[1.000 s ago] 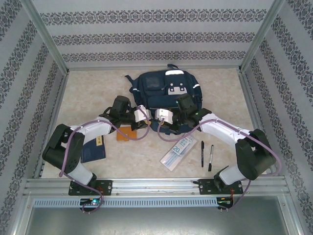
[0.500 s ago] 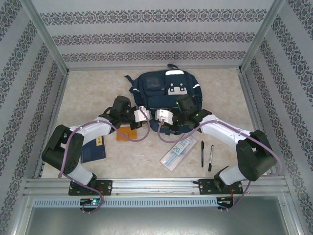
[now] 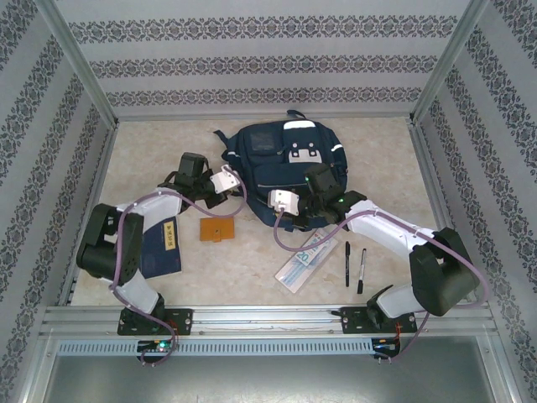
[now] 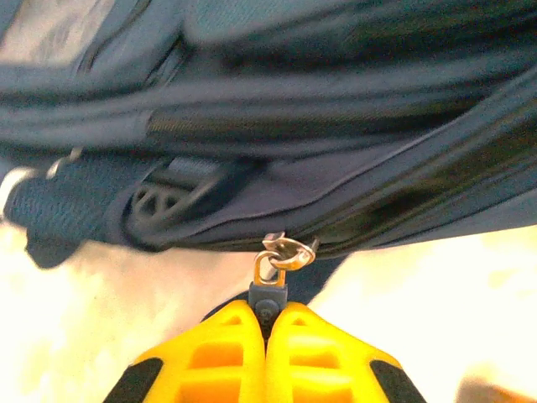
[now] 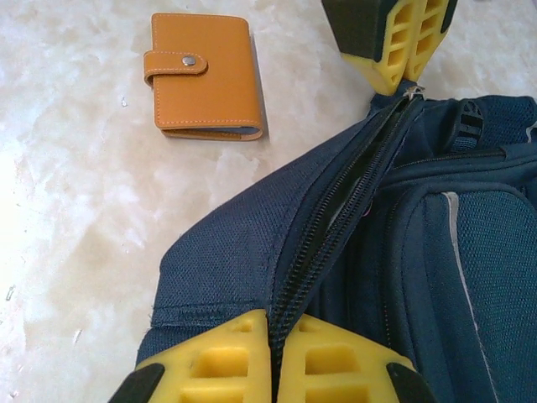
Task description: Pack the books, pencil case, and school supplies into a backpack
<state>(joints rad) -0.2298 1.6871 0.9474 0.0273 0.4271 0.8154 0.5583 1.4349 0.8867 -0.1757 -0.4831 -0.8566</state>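
The navy backpack (image 3: 285, 155) lies flat at the table's middle back. My left gripper (image 4: 267, 312) is shut on its dark zipper pull (image 4: 269, 291), at the bag's near-left corner (image 3: 235, 180). In the right wrist view the zip (image 5: 336, 227) lies parted between the two grippers. My right gripper (image 5: 275, 326) is shut on the backpack's fabric edge beside the zip, at the bag's near edge (image 3: 284, 210). The orange notebook (image 3: 217, 229) and the navy book (image 3: 161, 249) lie at the left. The pencil case (image 3: 306, 260) and two black pens (image 3: 347, 252) (image 3: 362, 269) lie at the right.
Metal frame rails (image 3: 252, 317) run along the near edge and up both sides. Bare marbled tabletop (image 3: 243, 273) lies between the notebook and the pencil case. Cables loop from both wrists over the table in front of the bag.
The left gripper has shut on the zipper pull and moved left and away along the bag's edge, opening the zip. The notebook now lies uncovered. The right gripper has stayed shut on the bag.
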